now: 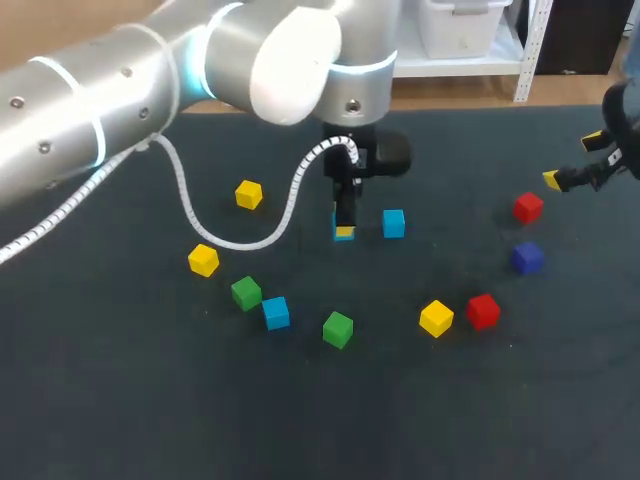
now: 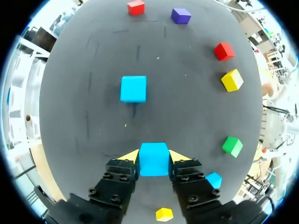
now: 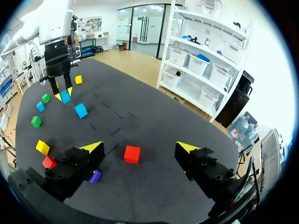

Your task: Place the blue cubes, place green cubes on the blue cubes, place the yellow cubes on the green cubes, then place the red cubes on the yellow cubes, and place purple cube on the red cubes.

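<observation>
- The left arm [image 1: 90, 110], a smooth, rounded silvery casing with a white coiled cable [image 1: 185, 205] looping off it, enters from the upper left of the head view and ends just above the centre.
- The left jaws are closed on the held blue cube [image 2: 153, 159]. A wedge-shaped yellow fingertip [image 2: 128, 156] presses each of two opposite flat sides. I cannot tell whether the cube rests on the desk [image 1: 120, 400], a dark, matte surface.
- All the cubes are plain, sharp-edged blocks, each of one solid colour.
- The second blue cube [image 1: 393, 223] sits just right of the held one, apart from it.
- The third blue cube [image 1: 276, 313] lies lower left of centre, just beside a green cube [image 1: 246, 292].
- The other green cube [image 1: 338, 329] lies below centre, on its own.
- The upper yellow cube [image 1: 248, 194] and the left yellow cube [image 1: 203, 260] lie left of centre.
- The right yellow cube [image 1: 436, 318] is lower right, next to the lower red cube [image 1: 483, 310].
- The upper red cube [image 1: 528, 207] and the purple cube [image 1: 527, 258] lie towards the right edge.
- The right jaws, at the upper right edge, are spread wide and hold nothing. They are blocky black fingers with a pointed yellow tip [image 3: 93, 147] on each. In the right wrist view the upper red cube lies ahead of them, in line with the gap and untouched.
</observation>
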Controlling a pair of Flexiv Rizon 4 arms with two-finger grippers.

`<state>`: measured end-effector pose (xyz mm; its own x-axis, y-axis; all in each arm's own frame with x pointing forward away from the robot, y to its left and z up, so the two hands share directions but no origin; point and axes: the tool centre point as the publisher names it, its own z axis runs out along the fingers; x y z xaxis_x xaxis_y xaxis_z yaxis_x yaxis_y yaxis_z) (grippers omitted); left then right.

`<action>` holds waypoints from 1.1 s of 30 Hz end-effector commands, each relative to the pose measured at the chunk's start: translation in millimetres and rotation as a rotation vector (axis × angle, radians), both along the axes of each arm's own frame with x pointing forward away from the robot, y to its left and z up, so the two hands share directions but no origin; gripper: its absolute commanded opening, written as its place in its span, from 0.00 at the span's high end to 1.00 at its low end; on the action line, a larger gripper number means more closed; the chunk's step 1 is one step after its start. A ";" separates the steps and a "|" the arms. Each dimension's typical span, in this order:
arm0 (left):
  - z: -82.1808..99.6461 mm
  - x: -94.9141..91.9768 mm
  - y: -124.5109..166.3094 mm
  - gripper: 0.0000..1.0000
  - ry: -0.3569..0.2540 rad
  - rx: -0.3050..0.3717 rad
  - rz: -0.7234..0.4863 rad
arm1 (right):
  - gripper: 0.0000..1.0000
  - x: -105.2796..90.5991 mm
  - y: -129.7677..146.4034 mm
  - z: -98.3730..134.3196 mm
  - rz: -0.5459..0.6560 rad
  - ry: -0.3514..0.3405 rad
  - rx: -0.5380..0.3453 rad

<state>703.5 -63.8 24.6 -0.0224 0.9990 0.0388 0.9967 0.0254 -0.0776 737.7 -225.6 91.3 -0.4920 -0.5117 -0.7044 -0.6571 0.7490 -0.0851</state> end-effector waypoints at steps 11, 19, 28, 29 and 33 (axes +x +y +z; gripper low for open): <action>0.6 -5.6 -26.7 1.00 0.027 -0.007 -0.065 | 0.00 0.2 0.6 -0.3 -0.003 -0.001 -0.002; 3.6 1.2 -22.8 1.00 0.024 -0.040 -0.020 | 0.00 0.2 0.6 -0.3 -0.003 -0.001 -0.002; 3.6 1.2 -22.8 1.00 0.024 -0.040 -0.020 | 0.00 0.2 0.6 -0.3 -0.003 -0.001 -0.002; 3.6 1.2 -22.8 1.00 0.024 -0.040 -0.020 | 0.00 0.2 0.6 -0.3 -0.003 -0.001 -0.002; 3.6 1.2 -22.8 1.00 0.024 -0.040 -0.020 | 0.00 0.2 0.6 -0.3 -0.003 -0.001 -0.002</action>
